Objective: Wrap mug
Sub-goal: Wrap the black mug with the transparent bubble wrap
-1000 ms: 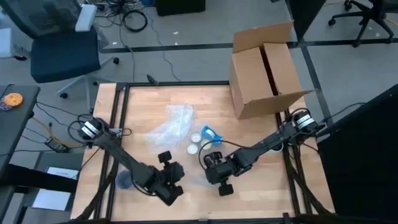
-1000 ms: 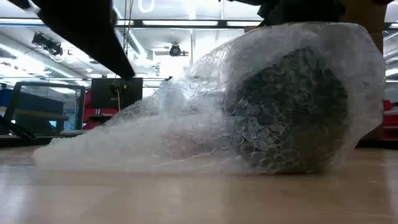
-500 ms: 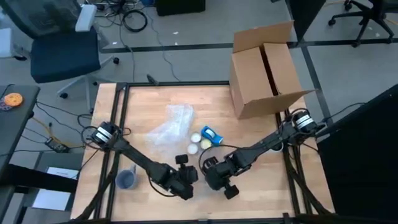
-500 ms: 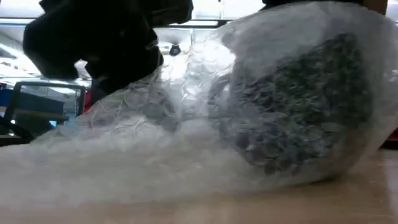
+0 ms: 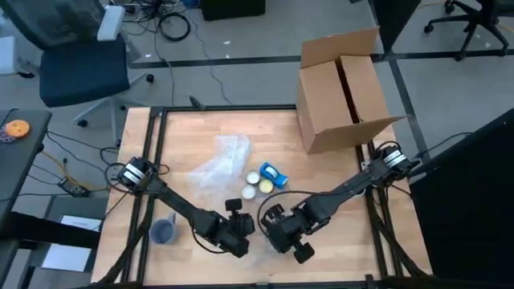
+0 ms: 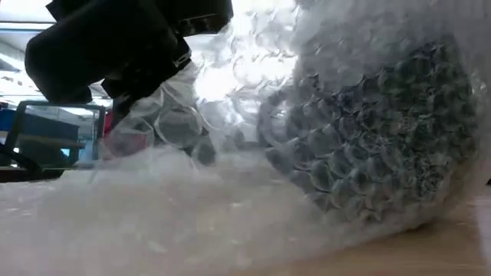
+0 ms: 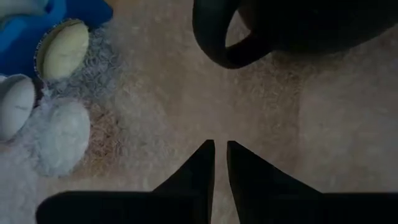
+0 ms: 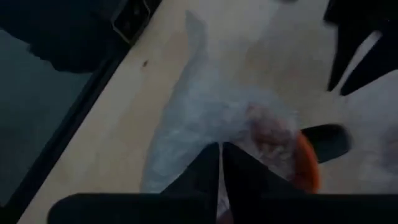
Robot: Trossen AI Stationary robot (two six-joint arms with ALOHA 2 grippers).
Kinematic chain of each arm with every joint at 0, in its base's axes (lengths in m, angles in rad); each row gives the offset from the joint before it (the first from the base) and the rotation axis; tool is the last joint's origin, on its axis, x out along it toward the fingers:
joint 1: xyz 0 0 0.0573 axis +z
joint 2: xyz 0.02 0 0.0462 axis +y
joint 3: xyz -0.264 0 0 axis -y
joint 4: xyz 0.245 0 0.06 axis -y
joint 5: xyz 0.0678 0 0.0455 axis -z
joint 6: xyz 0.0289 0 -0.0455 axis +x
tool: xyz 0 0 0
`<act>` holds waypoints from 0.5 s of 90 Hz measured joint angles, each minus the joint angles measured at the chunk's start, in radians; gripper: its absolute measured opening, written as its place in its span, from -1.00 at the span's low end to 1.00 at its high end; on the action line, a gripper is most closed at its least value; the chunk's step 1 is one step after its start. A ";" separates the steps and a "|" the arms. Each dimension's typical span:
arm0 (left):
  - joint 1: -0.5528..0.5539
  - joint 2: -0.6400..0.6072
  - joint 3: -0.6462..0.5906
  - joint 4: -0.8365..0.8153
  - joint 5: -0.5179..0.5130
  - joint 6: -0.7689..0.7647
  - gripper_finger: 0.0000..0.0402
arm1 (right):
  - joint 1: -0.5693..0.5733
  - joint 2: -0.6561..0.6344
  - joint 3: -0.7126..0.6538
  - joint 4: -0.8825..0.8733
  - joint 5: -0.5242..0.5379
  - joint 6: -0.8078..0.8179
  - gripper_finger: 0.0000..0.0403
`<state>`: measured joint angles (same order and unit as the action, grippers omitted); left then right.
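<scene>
A dark mug (image 7: 292, 25) with a loop handle (image 7: 214, 37) lies near the table's front edge under a sheet of bubble wrap (image 6: 230, 192). In the low view the mug (image 6: 383, 130) shows through the wrap. My left gripper (image 7: 221, 149) is just left of the mug, fingers closed to a thin slit on the wrap. My right gripper (image 8: 221, 152) is shut on the wrap beside the mug. In the high view both grippers, left (image 5: 238, 234) and right (image 5: 281, 233), cover the mug. My left gripper pinches the bubble wrap (image 7: 221, 134) between its fingertips from above, beside the mug's handle. In the low view the wrap (image 6: 153, 107) rises to its underside. My right gripper pinches a fold of the wrap (image 8: 205, 124) from above; that fold runs away from the fingers along the table (image 8: 112, 124).
A second heap of bubble wrap (image 5: 221, 160) lies mid-table. Beside it are small rolls (image 5: 250, 185) and a blue object (image 5: 274, 172). A grey cup (image 5: 161, 231) stands near the left edge. An open cardboard box (image 5: 345, 88) stands at the far right.
My left gripper has swung from the near left toward the right, up to the wrapped mug, uncovering the grey cup. My right gripper has moved slightly toward the near edge. The wrapped mug has come closer to the near edge, and the wrap is raised at its left side.
</scene>
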<state>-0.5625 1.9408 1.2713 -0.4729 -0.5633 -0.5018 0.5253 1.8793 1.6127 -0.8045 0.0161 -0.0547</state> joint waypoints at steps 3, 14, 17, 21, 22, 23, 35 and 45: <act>0.000 0.000 0.000 -0.005 0.000 0.000 -0.86 | 0.004 0.000 0.006 -0.002 0.010 0.000 -1.00; 0.000 0.000 0.000 -0.004 0.000 0.000 -0.86 | 0.007 0.000 0.008 -0.008 0.033 0.000 -1.00; 0.000 0.000 0.000 -0.004 0.000 0.000 -0.86 | 0.007 0.000 0.008 -0.009 0.034 0.001 -1.00; 0.000 0.000 0.000 -0.004 0.000 0.000 -0.86 | 0.007 0.000 0.002 -0.001 0.033 0.009 -1.00; 0.000 0.000 0.000 -0.004 0.000 0.000 -0.86 | 0.007 0.000 0.000 0.001 0.033 0.009 -1.00; 0.000 0.000 0.000 -0.004 0.000 0.000 -0.86 | 0.006 0.000 -0.002 0.003 0.033 0.009 -1.00; 0.000 0.000 0.000 -0.004 0.000 0.000 -0.86 | 0.005 0.000 -0.049 0.057 0.033 0.009 -1.00; 0.000 0.000 0.000 -0.004 -0.001 -0.001 -0.86 | -0.002 0.001 -0.130 0.128 0.017 0.010 -1.00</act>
<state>-0.5625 1.9404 1.2713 -0.4768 -0.5639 -0.5026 0.5229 1.8798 1.4824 -0.6767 0.0334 -0.0447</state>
